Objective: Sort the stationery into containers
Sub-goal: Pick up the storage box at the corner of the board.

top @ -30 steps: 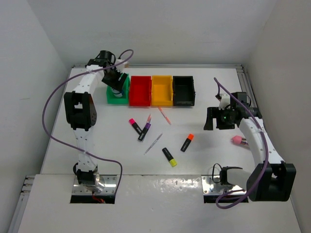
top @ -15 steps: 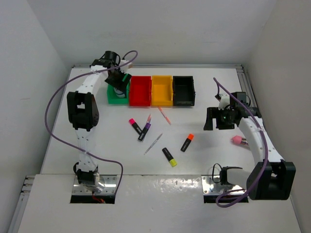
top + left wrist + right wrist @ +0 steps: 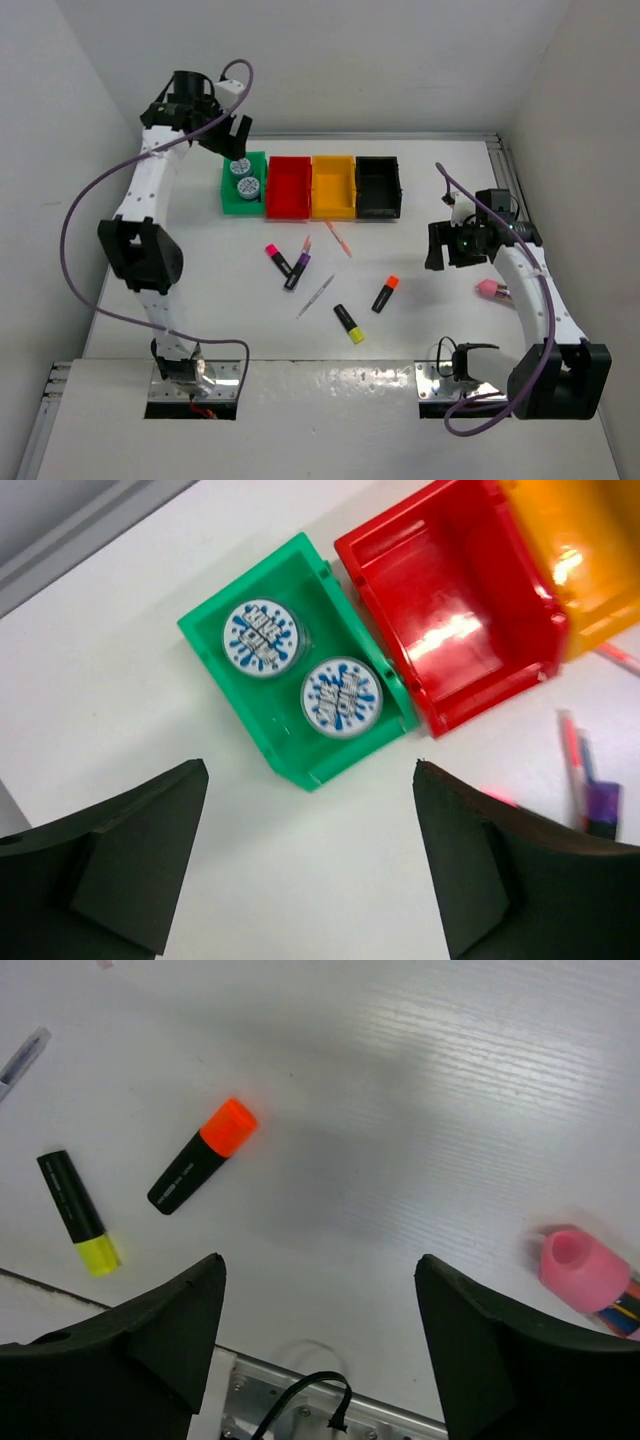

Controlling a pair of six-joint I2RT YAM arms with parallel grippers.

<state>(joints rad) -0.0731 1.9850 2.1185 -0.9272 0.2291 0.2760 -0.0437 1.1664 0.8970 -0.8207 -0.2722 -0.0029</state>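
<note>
top view: near the far edge of the table [image 3: 200, 290] stand the green bin [image 3: 236, 209] holding two blue-white rolls [image 3: 240, 168], then the red bin [image 3: 288, 210], yellow-orange bin [image 3: 333, 210] and black bin [image 3: 377, 208]; highlighters [image 3: 296, 271] and pens [image 3: 316, 296] lie loose mid-table, and the pink block [image 3: 488, 289] is near the right edge. left wrist: left gripper [image 3: 310, 870] spread wide and empty, high over the green bin, rolls flat side by side inside. right wrist: right gripper [image 3: 315, 1345] likewise spread and empty above the table, orange-capped highlighter [image 3: 200, 1157] and yellow-capped highlighter [image 3: 78, 1212] on one side, pink block on the other.
</note>
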